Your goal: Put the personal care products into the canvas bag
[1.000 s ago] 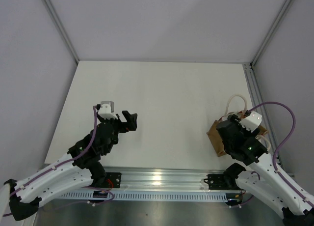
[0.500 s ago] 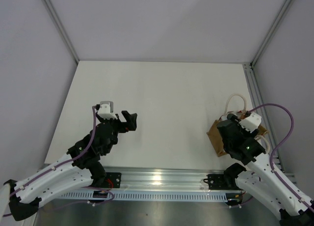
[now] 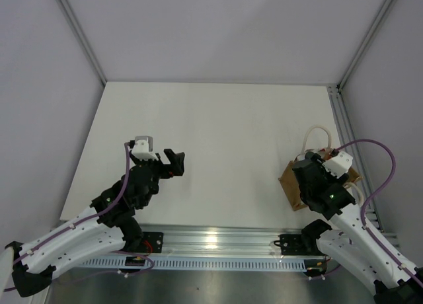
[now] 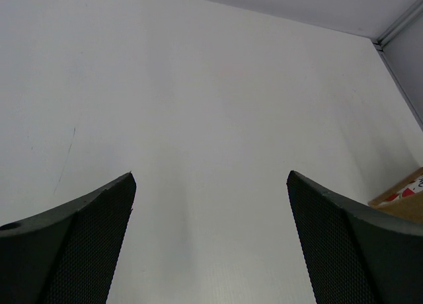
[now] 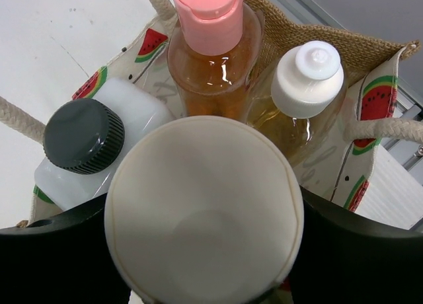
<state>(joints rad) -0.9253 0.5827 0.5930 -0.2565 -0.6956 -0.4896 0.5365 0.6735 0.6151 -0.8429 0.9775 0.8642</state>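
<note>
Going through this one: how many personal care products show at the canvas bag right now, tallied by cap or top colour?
Pink cap: 1, the orange bottle
White cap: 1, the amber bottle
Black cap: 1, the clear bottle
Cream top: 1, the squat cylinder
Total: 4

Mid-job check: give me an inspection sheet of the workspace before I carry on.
Surface: white table, bare where it shows.
Job's things: canvas bag at the table's right edge holds the orange bottle, amber bottle and clear bottle; the pale cylinder is at its mouth.
Clutter: nothing seen.
Claws: left claw open, empty; right claw opening around the pale cylinder.
Cables: purple cables loop along both arms; no snag seen.
Surroundings: grey walls, metal frame posts.
</note>
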